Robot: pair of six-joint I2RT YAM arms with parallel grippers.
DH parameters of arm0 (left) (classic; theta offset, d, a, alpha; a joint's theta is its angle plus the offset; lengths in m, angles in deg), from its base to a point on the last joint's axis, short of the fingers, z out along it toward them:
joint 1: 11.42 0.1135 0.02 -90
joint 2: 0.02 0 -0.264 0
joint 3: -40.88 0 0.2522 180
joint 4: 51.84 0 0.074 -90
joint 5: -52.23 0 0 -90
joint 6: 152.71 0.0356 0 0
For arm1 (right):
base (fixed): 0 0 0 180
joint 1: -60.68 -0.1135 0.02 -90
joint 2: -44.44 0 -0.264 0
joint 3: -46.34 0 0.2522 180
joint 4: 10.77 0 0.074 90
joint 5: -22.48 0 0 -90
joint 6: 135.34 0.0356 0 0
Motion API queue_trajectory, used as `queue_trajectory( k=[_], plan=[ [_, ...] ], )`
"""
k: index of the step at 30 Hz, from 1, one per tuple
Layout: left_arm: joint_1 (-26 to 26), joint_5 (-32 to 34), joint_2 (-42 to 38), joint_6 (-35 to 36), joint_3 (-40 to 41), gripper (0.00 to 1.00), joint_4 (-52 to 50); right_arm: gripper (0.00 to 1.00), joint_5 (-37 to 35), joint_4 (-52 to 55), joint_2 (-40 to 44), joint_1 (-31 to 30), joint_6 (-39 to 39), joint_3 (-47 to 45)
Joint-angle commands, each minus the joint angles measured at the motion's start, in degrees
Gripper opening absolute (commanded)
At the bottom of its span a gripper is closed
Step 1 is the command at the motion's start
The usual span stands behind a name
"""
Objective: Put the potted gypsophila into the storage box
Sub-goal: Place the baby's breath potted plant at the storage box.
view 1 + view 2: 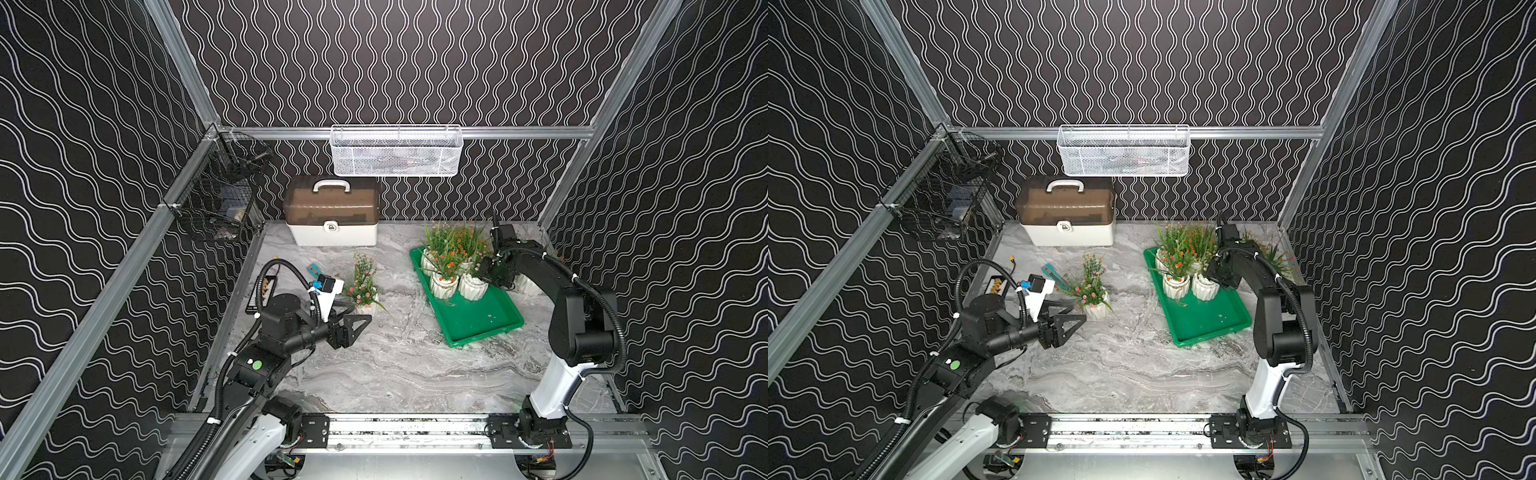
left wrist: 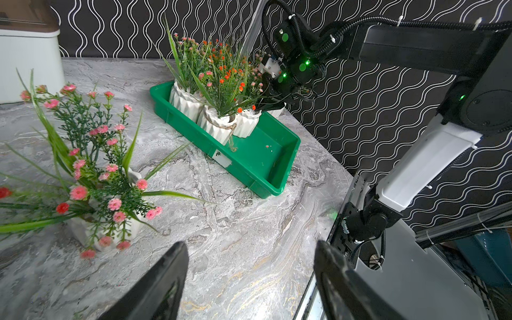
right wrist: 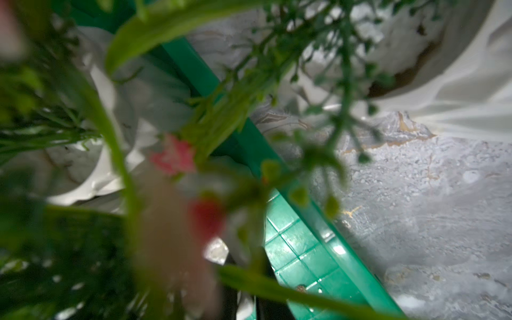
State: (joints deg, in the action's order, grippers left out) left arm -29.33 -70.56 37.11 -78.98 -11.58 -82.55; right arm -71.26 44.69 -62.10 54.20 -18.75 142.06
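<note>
At about two o'clock on the marble surface (image 1: 395, 365) lies the green storage box (image 1: 478, 328), and the danger is there. The right pincer (image 2: 270, 104) is buried in the foliage at the far right rim of the box. It is pressed together, but I cannot tell whether it pinches a stem. If it draws away with stems caught, I think it may tip one of the gypsophila pots (image 1: 444, 287) or drag it over the low rim. The box holds at least three pots, crowded at its far end; its near half is almost bare. One more pot (image 1: 528, 286) stands outside, just beside the box at three o'clock and close to the right arm, which could knock it. At nine o'clock the pink-flowered pot (image 1: 368, 307) stands on the surface, and the left pincer (image 2: 250, 246) is spread near it; the pincer may catch the long leaves instead of the pot. The white case (image 1: 332, 232) at eleven o'clock is shut.
</note>
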Motion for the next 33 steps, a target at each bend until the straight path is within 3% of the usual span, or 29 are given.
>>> queue_trajectory(
  k=[1, 17, 29, 33],
  plan=[
    [0.1, -0.1, 0.0, 1.2, -0.4, 0.75, 0.0, 0.14, 1.1, -1.5, -0.9, 0.1, 1.2, 1.0],
    [0.1, -0.1, 0.2, 1.8, -0.4, 0.75, -0.9, 0.17, 3.7, -3.3, -1.2, 0.1, 3.8, 0.8],
    [0.1, 5.7, 1.0, 2.4, -1.7, 0.76, -4.6, 0.33, 3.3, -1.4, 16.2, 0.2, 2.9, -8.4],
    [0.1, 7.2, 2.9, 2.4, -2.8, 0.76, -6.4, 0.34, 6.7, -3.6, 23.9, 0.2, 1.4, -14.1]
  ],
)
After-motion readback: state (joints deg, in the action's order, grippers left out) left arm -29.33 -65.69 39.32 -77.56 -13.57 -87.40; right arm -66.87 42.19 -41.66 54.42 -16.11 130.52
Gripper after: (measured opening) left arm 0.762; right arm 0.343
